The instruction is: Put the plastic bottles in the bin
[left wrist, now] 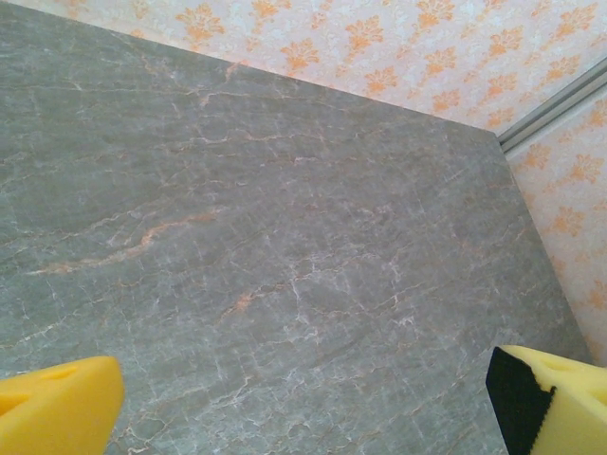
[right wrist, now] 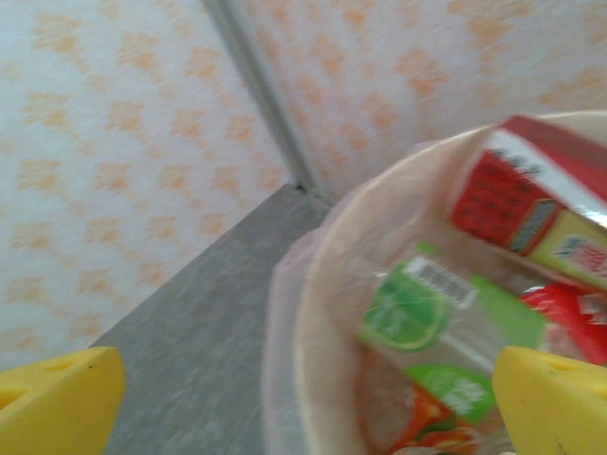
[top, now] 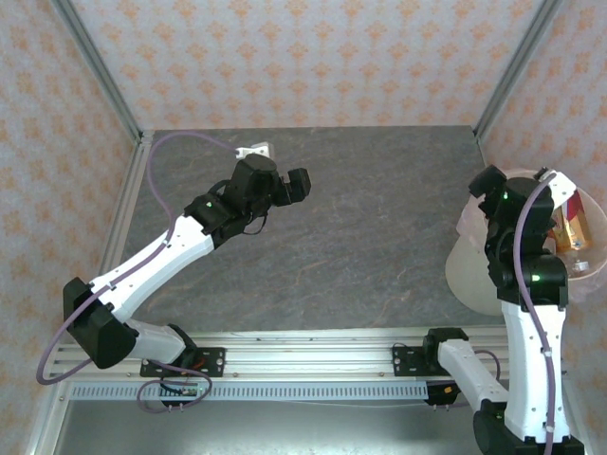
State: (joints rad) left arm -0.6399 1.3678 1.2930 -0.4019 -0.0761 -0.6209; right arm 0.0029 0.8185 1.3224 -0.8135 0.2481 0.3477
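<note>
Open table (left wrist: 285, 237) runs ahead of our left gripper (left wrist: 303, 406) to the wall (left wrist: 379, 38); its jaws are spread wide and empty. Our right gripper (right wrist: 308, 403), equally wide and empty, hangs over the bin (right wrist: 303, 284) rim. The plastic bottles (right wrist: 427, 313) lie inside, nearer its right finger.

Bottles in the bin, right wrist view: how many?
3: green label in the middle, red one at the right edge, orange-and-green one at the bottom. More may lie hidden underneath.

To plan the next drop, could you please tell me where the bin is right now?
In the top external view the bin sits at the table's right side, partly behind the right arm.
</note>
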